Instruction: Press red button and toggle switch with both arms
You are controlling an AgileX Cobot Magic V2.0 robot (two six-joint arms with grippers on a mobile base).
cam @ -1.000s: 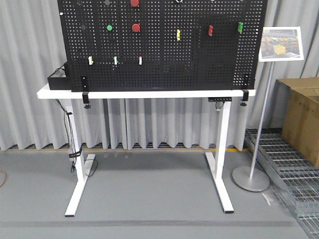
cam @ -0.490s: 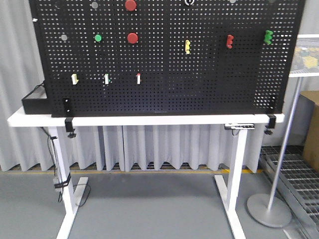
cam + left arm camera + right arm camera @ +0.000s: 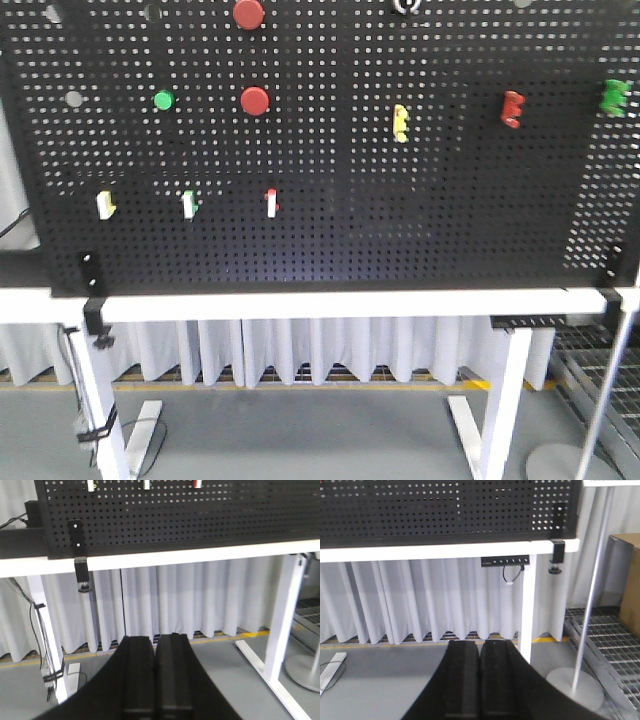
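Observation:
A black pegboard (image 3: 330, 240) stands upright on a white table (image 3: 320, 305). Two red round buttons are on it, one at the top (image 3: 248, 13) and one lower (image 3: 255, 100), beside a green button (image 3: 163, 100). Three small toggle switches sit in a row: yellow-tipped (image 3: 105, 204), green-tipped (image 3: 189, 205), red-tipped (image 3: 271, 202). The switches also show at the top of the left wrist view (image 3: 146, 484). My left gripper (image 3: 155, 639) is shut and empty, low in front of the table, below the board. My right gripper (image 3: 479, 644) is likewise shut and empty. Neither gripper appears in the front view.
Yellow (image 3: 400, 122), red (image 3: 512, 108) and green (image 3: 614, 97) hook-like pieces hang on the board's right half. A sign stand pole (image 3: 592, 585) with a round base (image 3: 575, 686) and a cardboard box (image 3: 630, 585) stand to the right. Black clamps (image 3: 80, 567) fix the board.
The front view has closed in on the pegboard: it now fills the upper part of the frame and the table legs are only partly cut off. Nothing on the board has changed.

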